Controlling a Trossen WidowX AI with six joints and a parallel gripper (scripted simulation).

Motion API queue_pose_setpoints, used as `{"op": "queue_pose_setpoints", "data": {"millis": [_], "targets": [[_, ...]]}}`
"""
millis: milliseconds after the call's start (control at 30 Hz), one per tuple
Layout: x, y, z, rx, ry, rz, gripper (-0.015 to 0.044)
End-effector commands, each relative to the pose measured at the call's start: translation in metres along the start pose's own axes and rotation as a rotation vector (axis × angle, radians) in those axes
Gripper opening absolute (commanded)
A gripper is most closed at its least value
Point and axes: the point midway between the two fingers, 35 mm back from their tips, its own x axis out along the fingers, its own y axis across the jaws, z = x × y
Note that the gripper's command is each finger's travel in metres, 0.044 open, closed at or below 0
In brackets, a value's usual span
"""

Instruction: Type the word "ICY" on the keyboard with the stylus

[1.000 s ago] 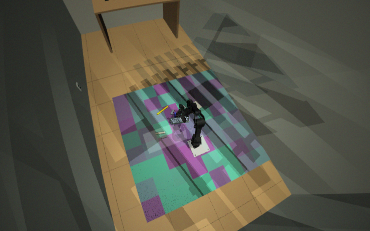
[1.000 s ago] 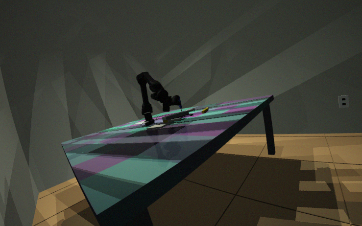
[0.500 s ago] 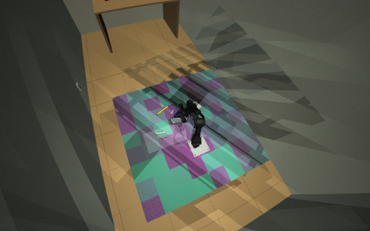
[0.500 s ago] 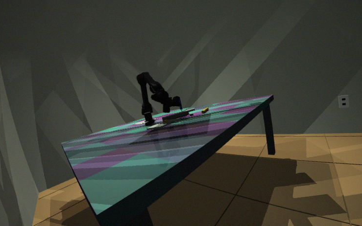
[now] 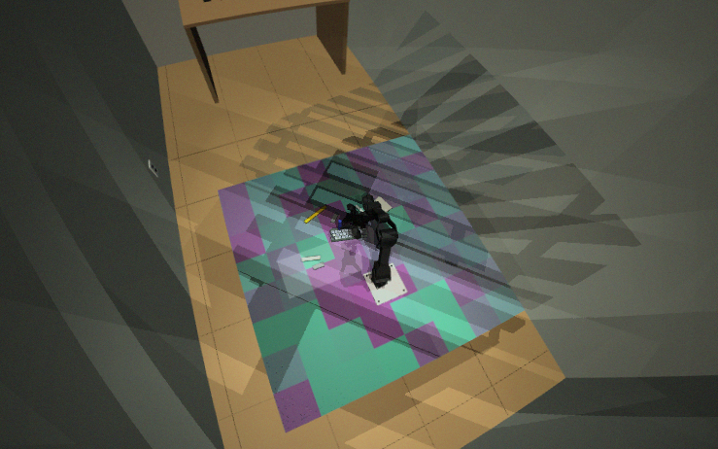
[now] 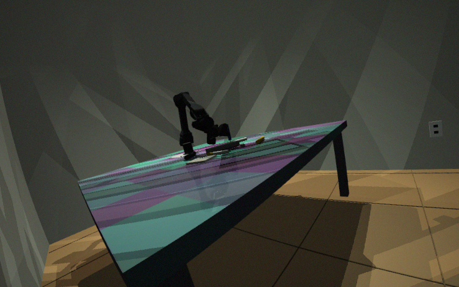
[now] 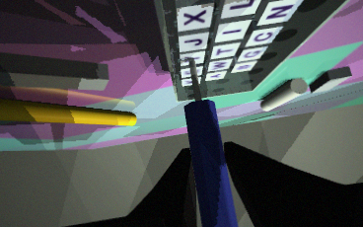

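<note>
My gripper (image 7: 207, 152) is shut on the blue stylus (image 7: 203, 120) (image 5: 340, 223) (image 6: 229, 133). The stylus's thin grey tip points at the keyboard (image 7: 276, 49) (image 5: 341, 234) (image 6: 220, 146). In the wrist view the tip lies over the Y key (image 7: 192, 59), in the row with X (image 7: 195, 16) and J (image 7: 193, 41), and partly hides it. Whether the tip touches the key cannot be told. The I key (image 7: 229, 32) and C key (image 7: 263, 37) show in the neighbouring rows. In the top view the arm stands over the keyboard's right end.
A yellow stick (image 7: 64, 114) (image 5: 314, 214) (image 6: 259, 140) and a grey block (image 7: 49, 74) lie off one side of the keyboard. A pale cylinder (image 7: 280, 96) (image 5: 310, 259) and a small grey block (image 7: 330, 80) (image 5: 318, 266) lie off the other. A pale pad (image 5: 384, 204) (image 6: 200, 159) lies behind the arm.
</note>
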Motion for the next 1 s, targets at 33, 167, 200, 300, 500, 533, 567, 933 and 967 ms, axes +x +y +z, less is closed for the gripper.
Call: {"op": "queue_pose_setpoints", "data": {"millis": [33, 167, 200, 300, 500, 533, 567, 933, 967], "targets": [[0.002, -0.001, 0.002, 0.005, 0.004, -0.001, 0.0081], [0.002, -0.001, 0.004, 0.005, 0.004, -0.001, 0.0081], [0.003, -0.001, 0.004, 0.005, 0.004, -0.001, 0.0081], [0.002, -0.001, 0.002, 0.005, 0.004, -0.001, 0.0081], [0.001, 0.000, 0.001, 0.005, 0.004, -0.001, 0.0081], [0.000, 0.000, -0.001, 0.005, 0.004, -0.001, 0.0081], [-0.002, 0.000, -0.004, 0.005, 0.004, -0.001, 0.0081], [-0.017, 0.000, -0.030, 0.005, 0.004, -0.001, 0.0081], [-0.017, 0.000, -0.030, 0.005, 0.004, -0.001, 0.0081]]}}
